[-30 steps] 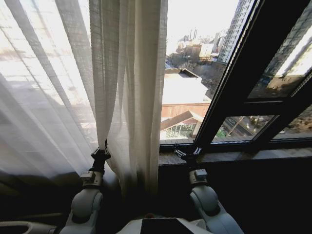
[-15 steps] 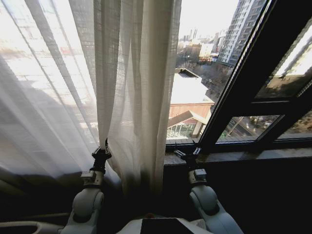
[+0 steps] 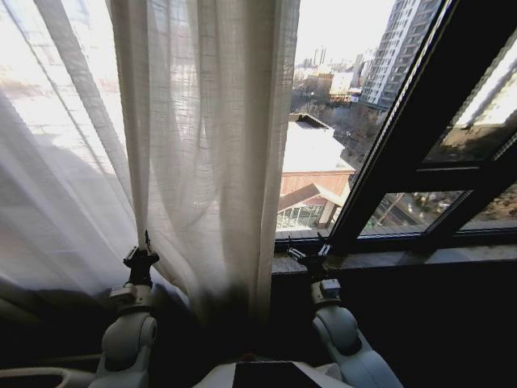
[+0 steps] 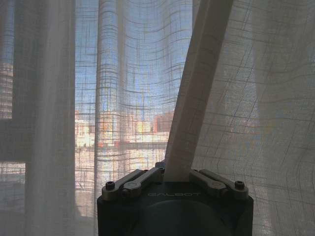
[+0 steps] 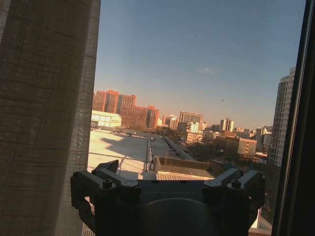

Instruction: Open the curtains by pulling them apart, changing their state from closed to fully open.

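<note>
The sheer white curtains (image 3: 202, 145) hang over the left half of the window, their free edge ending near the middle. My left gripper (image 3: 144, 249) is low at the left, shut on a narrow fold of the fabric. In the left wrist view that pinched fold (image 4: 194, 98) rises slanted from between the fingers of the left gripper (image 4: 176, 173), with more pleats behind it. My right gripper (image 3: 309, 252) is open near the windowsill, to the right of the curtain edge and apart from it. From the right wrist, the right gripper (image 5: 172, 172) holds nothing and the curtain edge (image 5: 44, 118) hangs beside it.
Thick black window frame bars (image 3: 404, 121) slant across the right side. A dark windowsill (image 3: 388, 259) runs along the bottom of the glass just ahead of the right gripper. City buildings lie beyond the bare glass (image 3: 323, 97).
My left gripper has moved left with the fold in it, drawing the fabric's lower part leftward. The right gripper has stayed by the sill.
</note>
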`<state>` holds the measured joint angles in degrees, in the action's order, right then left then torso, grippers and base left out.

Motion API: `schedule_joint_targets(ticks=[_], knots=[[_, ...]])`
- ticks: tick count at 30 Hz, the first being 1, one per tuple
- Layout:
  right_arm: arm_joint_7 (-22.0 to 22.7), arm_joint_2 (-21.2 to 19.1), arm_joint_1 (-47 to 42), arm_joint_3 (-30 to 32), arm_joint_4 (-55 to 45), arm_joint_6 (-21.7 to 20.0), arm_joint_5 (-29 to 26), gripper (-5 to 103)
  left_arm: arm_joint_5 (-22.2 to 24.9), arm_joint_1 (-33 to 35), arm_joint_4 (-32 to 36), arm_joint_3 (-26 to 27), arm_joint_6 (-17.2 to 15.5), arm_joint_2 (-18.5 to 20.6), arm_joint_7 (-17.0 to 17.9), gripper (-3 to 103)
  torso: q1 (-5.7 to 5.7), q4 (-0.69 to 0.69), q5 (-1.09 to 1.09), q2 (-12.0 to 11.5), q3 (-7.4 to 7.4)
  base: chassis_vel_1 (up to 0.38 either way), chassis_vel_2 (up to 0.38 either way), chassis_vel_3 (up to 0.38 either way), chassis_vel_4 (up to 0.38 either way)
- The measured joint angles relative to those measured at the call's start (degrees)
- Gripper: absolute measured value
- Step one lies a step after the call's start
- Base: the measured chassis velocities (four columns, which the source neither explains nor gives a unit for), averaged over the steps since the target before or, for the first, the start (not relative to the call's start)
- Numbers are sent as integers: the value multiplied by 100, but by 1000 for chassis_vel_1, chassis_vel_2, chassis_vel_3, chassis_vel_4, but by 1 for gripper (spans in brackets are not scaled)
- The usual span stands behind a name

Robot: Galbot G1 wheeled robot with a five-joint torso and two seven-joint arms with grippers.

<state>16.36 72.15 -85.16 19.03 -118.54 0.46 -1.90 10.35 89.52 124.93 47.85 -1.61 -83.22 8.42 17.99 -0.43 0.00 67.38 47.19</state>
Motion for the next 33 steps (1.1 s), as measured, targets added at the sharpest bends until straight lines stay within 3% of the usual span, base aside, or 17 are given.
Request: schedule_joint_targets(ticks=[2,10,13,18,19,21,24,26,27,30,33], knots=[[-2,-10,29,-30,23,0,-3,100,276,-4,-87,506,-5,84,59,0,0,-1,1,0,0,0,0,0,0],[-18,-20,126,-130,110,0,-8,100,865,-40,-631,1555,-38,361,480,0,0,-1,1,0,0,0,0,0,0],[-27,-18,157,-156,156,0,-10,100,919,-42,-875,1873,-60,470,745,0,0,1,1,0,0,0,0,0,0],[-36,-11,205,-199,230,0,-19,100,920,-29,-914,1918,-222,535,1031,-3,0,0,-1,0,0,0,0,0,0],[-37,-8,217,-209,245,0,-20,100,902,-4,-859,1874,-245,527,996,3,0,0,-1,0,0,0,0,0,0],[-38,-4,227,-215,258,0,-21,100,871,30,-771,1796,-261,504,880,3,0,0,0,0,0,0,0,0,0],[-38,20,231,-197,282,0,-24,100,703,150,-492,1521,-222,413,147,19,0,-1,2,0,0,0,0,0,0],[-38,27,230,-186,289,0,-25,100,641,189,-428,1436,-170,384,-19,19,0,-2,2,0,0,0,0,0,0],[-38,37,228,-163,308,0,-28,100,532,275,-294,1268,-119,326,-251,30,0,-2,2,0,0,0,0,0,0],[-38,50,219,-140,337,1,-31,100,464,398,-62,979,-180,225,-432,35,0,0,2,0,0,0,0,0,0],[-38,81,222,-122,408,17,-33,100,397,485,224,584,-417,22,-627,52,-1,-1,3,0,0,0,0,0,0]])
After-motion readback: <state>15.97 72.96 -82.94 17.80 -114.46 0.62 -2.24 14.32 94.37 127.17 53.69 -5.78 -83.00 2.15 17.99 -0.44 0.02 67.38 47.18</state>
